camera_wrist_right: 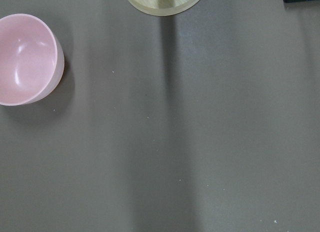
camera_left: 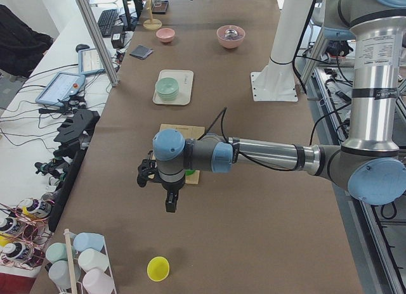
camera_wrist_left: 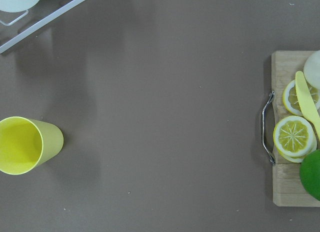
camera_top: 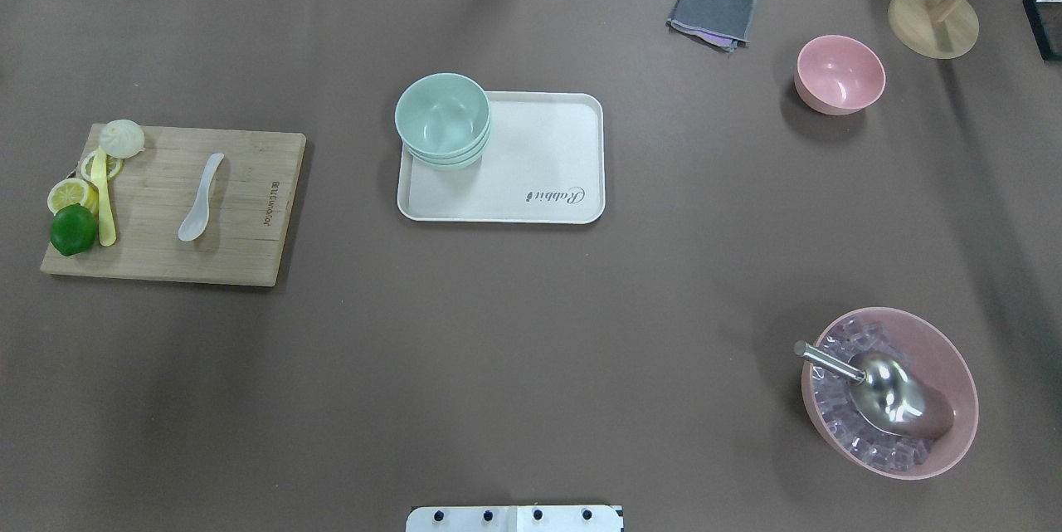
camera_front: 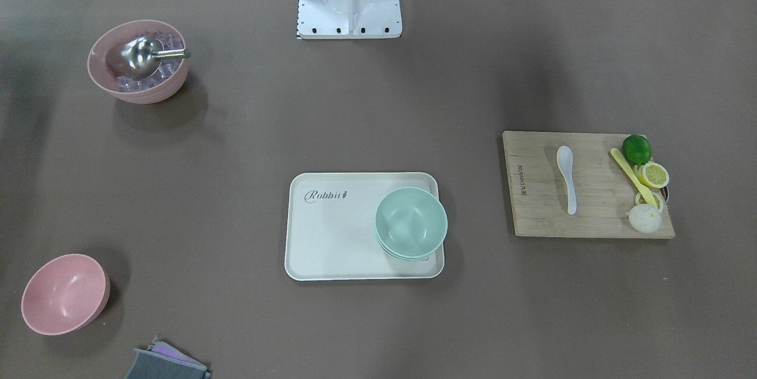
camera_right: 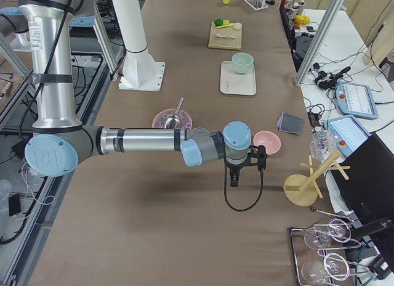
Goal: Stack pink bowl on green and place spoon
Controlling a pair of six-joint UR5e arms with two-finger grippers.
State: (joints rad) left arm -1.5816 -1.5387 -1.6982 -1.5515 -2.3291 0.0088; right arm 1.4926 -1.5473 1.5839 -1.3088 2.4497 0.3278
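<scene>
The plain matte pink round bowl (camera_top: 840,74) stands upright and empty near the far right corner of the worktop, apart from all other things. The stack of pale mint-green matte round bowls (camera_top: 442,119) sits on the far left corner of a cream rectangular plastic tray (camera_top: 539,158), which lies in the middle of the worktop, closer to the far edge. The small glossy white soup spoon (camera_top: 202,197) lies on a rectangular wooden cutting board (camera_top: 241,208) near the left edge, with the scoop towards the robot. On the same board, at its left side, are a green lime (camera_top: 73,229), lemon slices (camera_top: 71,195) and a long yellow utensil (camera_top: 104,204). The left gripper (camera_left: 170,205) hangs above the worktop at the left end, past the board. The right gripper (camera_right: 234,180) hangs above the right end, beside the pink bowl. For both grippers I cannot tell how wide the fingers are, and neither holds anything that I can see.
</scene>
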